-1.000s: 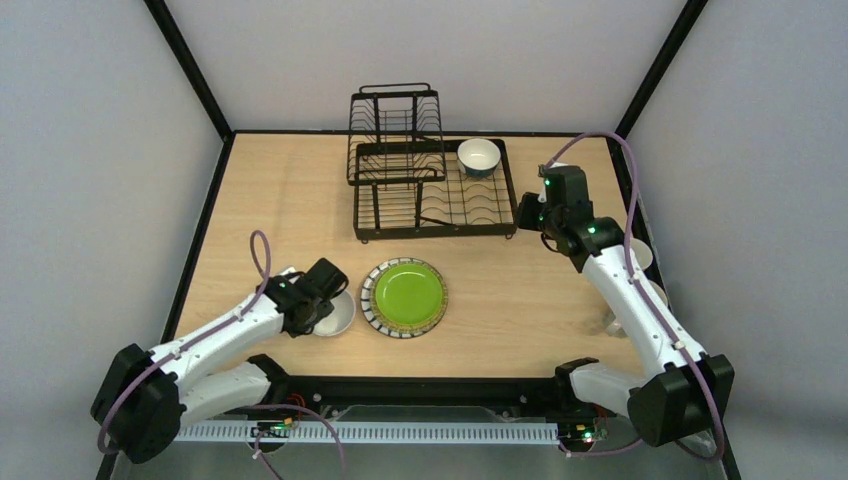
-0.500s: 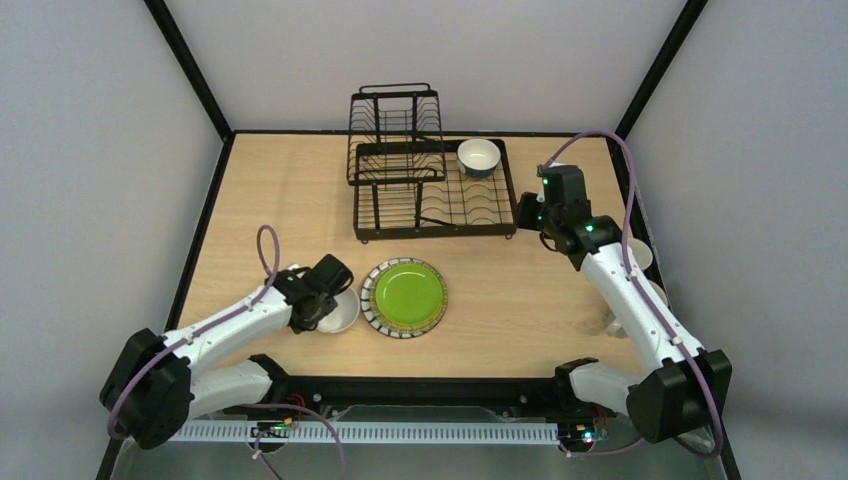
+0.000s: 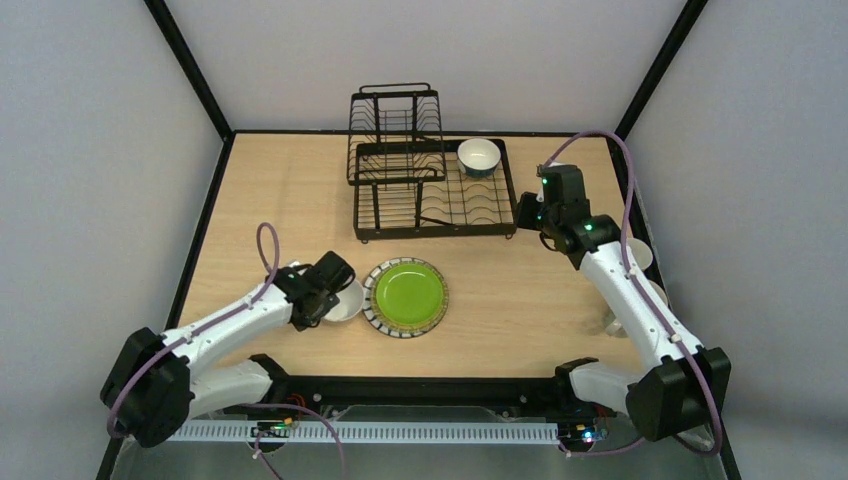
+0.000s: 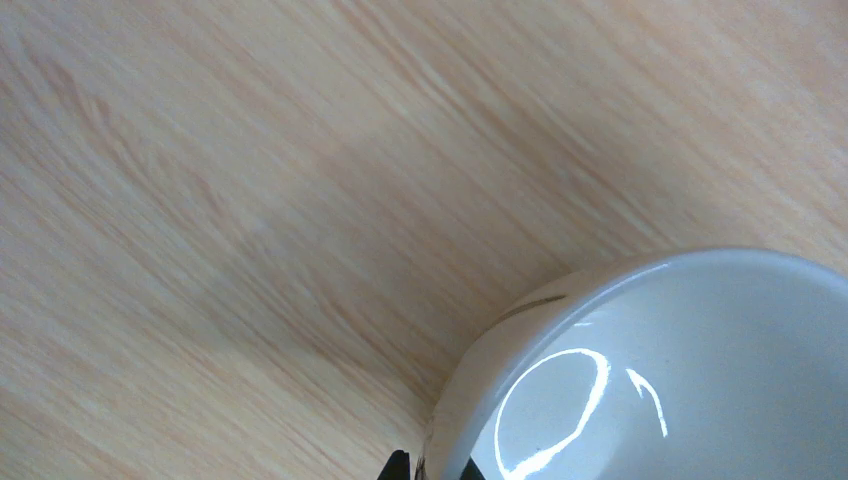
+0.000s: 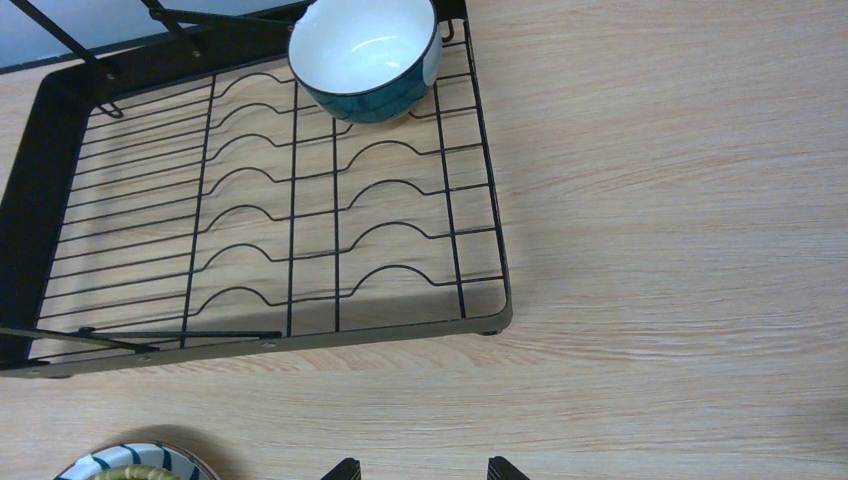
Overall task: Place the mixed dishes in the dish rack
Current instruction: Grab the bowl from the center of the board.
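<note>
The left hand [image 3: 328, 300], spread wide a second ago, is now clenching on the left rim of the glossy white ceramic bowl [image 3: 348, 299]. The bowl is sitting on the pale wooden bench [image 3: 270, 200] just beside the green plate with the striped rim [image 3: 405, 296]. With the grasp made, a lift toward the black wire dish rack [image 3: 400, 233] is probably next. The right hand [image 5: 420, 468] is hanging released and empty beside the rack, whose tray is already holding the blue-outside bowl [image 3: 479, 157]. The left wrist view is cutting off the fingertips, so the grip's depth is unclear. The right arm is mostly hiding the mugs.
</note>
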Robot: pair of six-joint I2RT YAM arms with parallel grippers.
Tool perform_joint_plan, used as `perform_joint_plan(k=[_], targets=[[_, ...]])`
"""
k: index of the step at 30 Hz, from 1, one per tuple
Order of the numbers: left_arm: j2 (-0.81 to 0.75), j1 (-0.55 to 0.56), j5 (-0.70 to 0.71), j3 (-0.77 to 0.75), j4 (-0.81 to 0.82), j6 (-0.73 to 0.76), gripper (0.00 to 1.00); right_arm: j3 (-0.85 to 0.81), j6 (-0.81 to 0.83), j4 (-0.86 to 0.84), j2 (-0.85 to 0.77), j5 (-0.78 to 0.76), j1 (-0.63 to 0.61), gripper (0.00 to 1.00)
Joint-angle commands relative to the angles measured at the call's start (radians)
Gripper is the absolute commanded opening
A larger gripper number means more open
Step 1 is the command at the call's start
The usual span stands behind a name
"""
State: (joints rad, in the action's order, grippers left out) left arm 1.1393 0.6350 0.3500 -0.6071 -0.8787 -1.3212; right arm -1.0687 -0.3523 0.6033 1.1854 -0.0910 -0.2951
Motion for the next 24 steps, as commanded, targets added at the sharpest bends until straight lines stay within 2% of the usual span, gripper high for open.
perform_joint_plan(k=[1,15,19,24], targets=[[-0.024,-0.002,0.029,-0.027,-0.041,-0.027,0.02,-0.016,-0.002,-0.014,0.011,-0.009,-0.004,0.73],[-0.171,0.001,0.076,-0.116,-0.188,-0.02,0.02,-0.022,-0.012,-0.025,-0.001,0.006,-0.004,0.73],[-0.163,0.051,0.115,-0.25,-0.171,0.092,0.02,-0.023,-0.01,-0.033,0.001,-0.015,-0.004,0.73],[-0.034,0.196,0.171,-0.422,-0.141,0.211,0.02,-0.052,-0.013,-0.036,0.025,-0.04,-0.004,0.73]])
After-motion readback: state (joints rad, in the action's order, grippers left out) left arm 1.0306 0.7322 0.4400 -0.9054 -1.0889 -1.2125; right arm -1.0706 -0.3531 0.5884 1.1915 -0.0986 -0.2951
